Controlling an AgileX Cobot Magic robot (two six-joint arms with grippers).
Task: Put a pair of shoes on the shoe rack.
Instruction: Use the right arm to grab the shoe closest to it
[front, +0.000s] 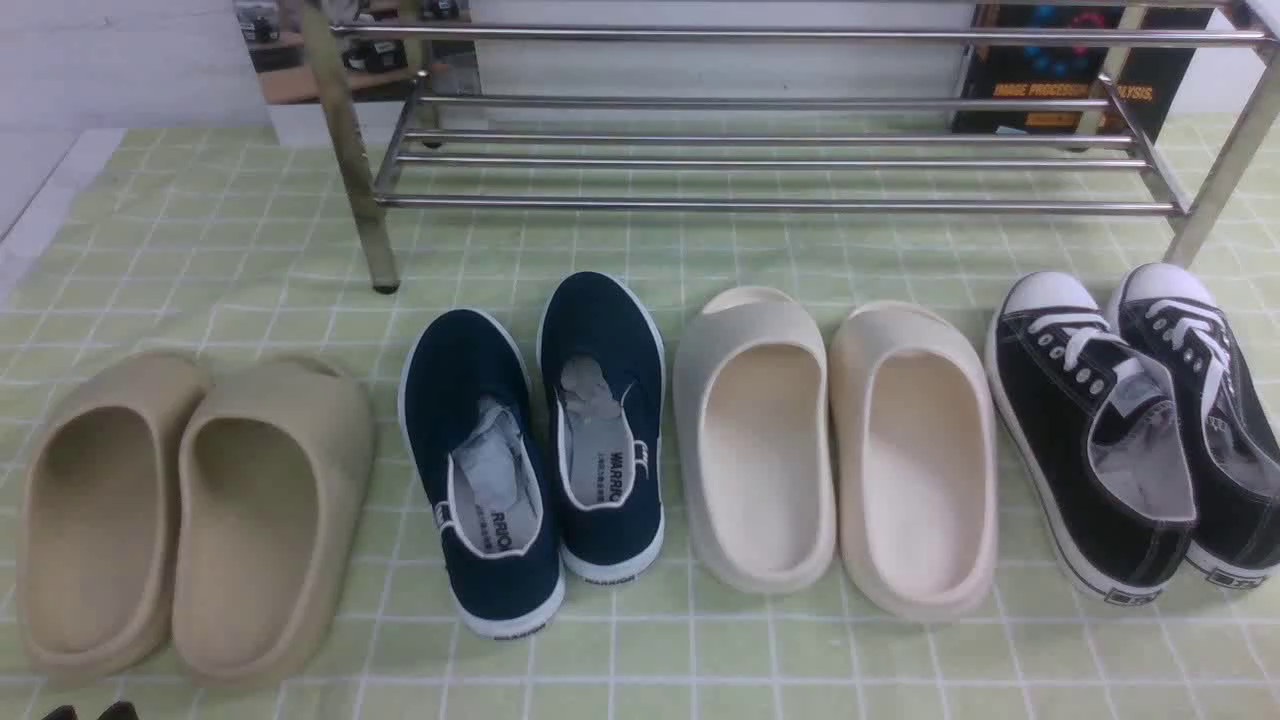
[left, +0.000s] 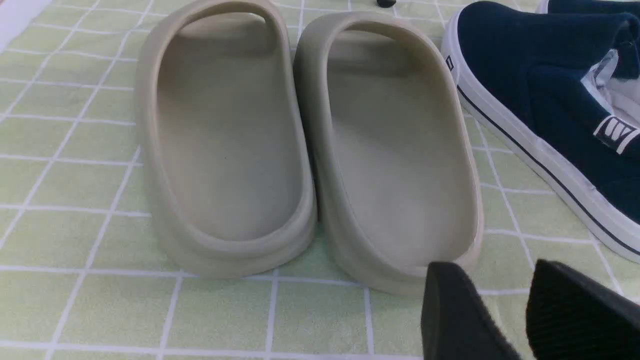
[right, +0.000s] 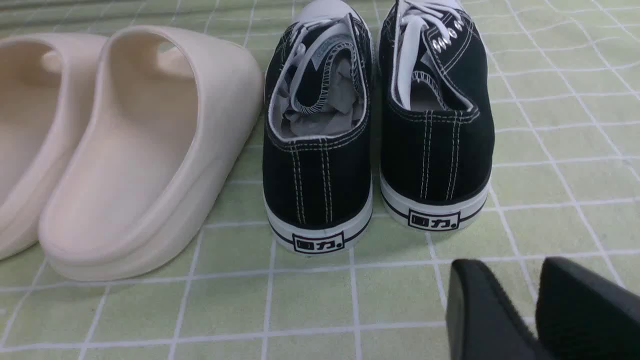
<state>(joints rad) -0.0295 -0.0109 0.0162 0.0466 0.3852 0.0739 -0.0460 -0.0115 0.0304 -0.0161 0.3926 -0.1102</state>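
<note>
Front view: the shoe rack stands along the far edge of the counter, which is covered with a green checked cloth. 4 pairs sit in a row on the counter in front of it, heels toward the near edge. The pair of shoes, black with white toe caps and laces, is at the right end of the row near the counter's right edge. Its toes are close to the rack's right front leg and it touches no rail. From there toward the left edge come cream slides, navy slip-ons and tan slides.

Left wrist view: the left gripper hangs low behind the heel of 1 tan slide. Its 2 black fingers are parted with nothing between them, and a navy slip-on lies beside the slides.

Right wrist view: the right gripper sits just behind the 2 black heels, apart from them. Its fingers stand slightly apart and grip nothing. The cream slides are just beside the sneakers.
</note>
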